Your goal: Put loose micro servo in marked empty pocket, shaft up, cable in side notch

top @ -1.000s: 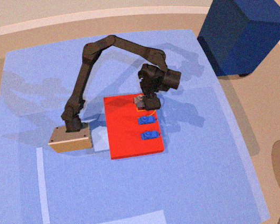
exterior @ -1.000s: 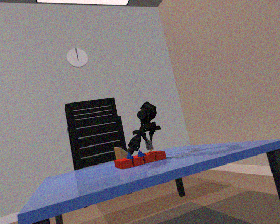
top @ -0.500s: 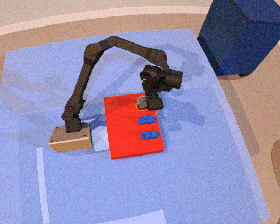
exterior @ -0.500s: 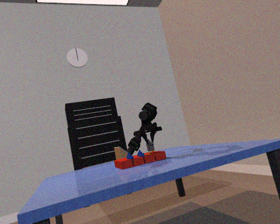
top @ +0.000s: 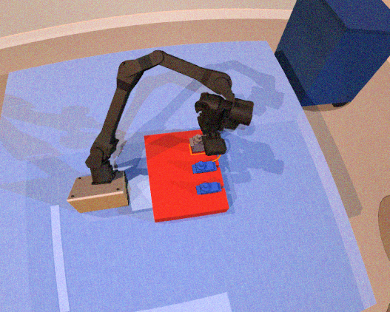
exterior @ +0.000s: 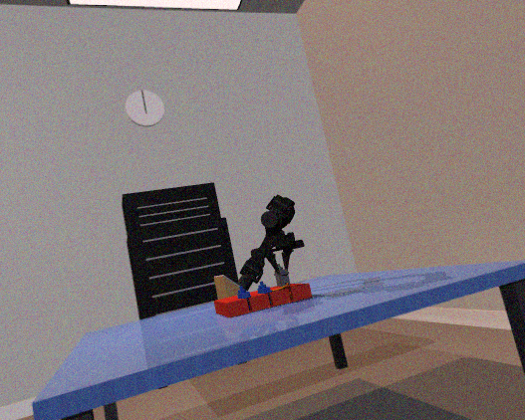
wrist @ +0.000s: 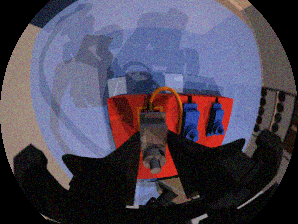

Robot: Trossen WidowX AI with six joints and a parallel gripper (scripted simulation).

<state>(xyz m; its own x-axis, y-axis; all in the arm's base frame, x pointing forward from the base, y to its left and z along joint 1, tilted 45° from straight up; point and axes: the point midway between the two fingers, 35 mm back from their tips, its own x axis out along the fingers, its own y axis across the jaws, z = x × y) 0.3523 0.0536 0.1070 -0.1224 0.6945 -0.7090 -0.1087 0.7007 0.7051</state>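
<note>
The fingers (top: 205,145) are clamped narrow on the grey micro servo (top: 197,143), gripping its body so the top stays free and upright. Directly beneath them sits the marked pocket (top: 192,151), outlined in orange at the far corner of the red deck (top: 172,185) on the blue worktop (top: 246,240). The servo looks part way down; whether its ears touch the deck I cannot tell. Its orange cable (wrist: 166,96) arches away ahead of the fingers, toward the notch side. Two blue servos (top: 204,167), just beyond the fingers along the deck, already fill their pockets.
</note>
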